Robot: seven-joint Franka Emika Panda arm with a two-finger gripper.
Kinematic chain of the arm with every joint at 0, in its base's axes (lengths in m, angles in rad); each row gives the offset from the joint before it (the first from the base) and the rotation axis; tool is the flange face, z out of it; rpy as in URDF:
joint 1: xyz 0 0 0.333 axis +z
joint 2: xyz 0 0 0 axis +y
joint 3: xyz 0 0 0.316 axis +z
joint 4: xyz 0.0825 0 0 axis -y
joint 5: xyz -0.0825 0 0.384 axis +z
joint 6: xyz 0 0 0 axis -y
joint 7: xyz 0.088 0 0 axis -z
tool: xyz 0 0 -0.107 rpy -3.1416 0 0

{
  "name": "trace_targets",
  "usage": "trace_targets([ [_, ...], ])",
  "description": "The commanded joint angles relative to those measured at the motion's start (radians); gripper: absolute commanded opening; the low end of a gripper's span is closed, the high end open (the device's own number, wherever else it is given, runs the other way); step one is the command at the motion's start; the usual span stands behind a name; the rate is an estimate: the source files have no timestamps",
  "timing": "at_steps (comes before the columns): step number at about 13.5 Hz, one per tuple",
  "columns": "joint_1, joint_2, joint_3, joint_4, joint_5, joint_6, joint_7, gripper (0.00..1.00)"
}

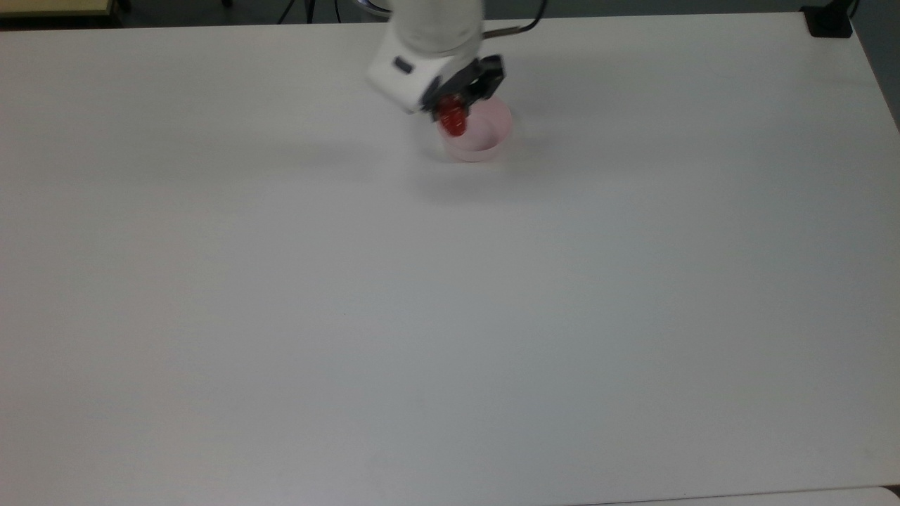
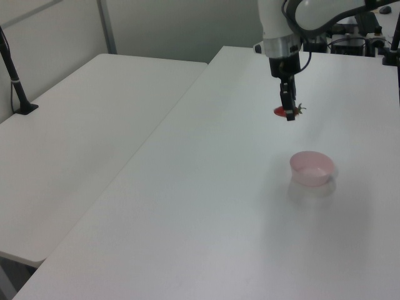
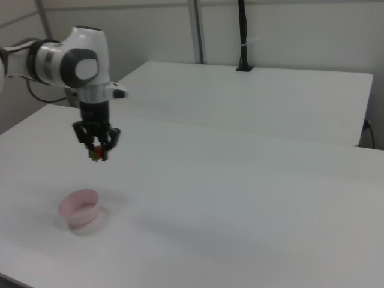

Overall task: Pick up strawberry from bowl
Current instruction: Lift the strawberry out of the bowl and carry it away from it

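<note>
My gripper (image 1: 453, 116) (image 2: 289, 112) (image 3: 96, 153) hangs well above the table, shut on the red strawberry (image 1: 454, 122) (image 2: 280, 111) (image 3: 95, 154). The berry's green cap sticks out to the left view's right of the fingers. The pale pink bowl (image 1: 477, 135) (image 2: 311, 168) (image 3: 79, 207) stands on the white table with nothing in it. In the left view and the right view the gripper is clearly higher than the bowl's rim and apart from it.
The white table (image 1: 450, 316) spreads wide around the bowl. A second white table (image 2: 81, 162) (image 3: 258, 96) adjoins it, with a black post (image 2: 12, 75) (image 3: 243, 36) clamped at its far edge.
</note>
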Motion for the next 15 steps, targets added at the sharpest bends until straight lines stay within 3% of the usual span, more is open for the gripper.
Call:
trace_targets([
  [1, -0.096, 0.118, -0.007, 0.014, -0.001, 0.149, -0.061, 0.21],
  [4, -0.177, 0.203, -0.005, 0.014, -0.066, 0.261, -0.083, 0.23],
  [7, -0.232, 0.301, -0.005, 0.038, -0.083, 0.417, -0.082, 0.25],
  [9, -0.242, 0.327, -0.005, 0.072, -0.087, 0.419, -0.077, 0.34],
  [10, -0.239, 0.327, -0.005, 0.072, -0.087, 0.419, -0.071, 0.62],
  [11, -0.237, 0.326, -0.005, 0.072, -0.087, 0.419, -0.051, 1.0],
  [15, -0.242, 0.245, -0.008, 0.072, -0.087, 0.355, 0.041, 1.0],
])
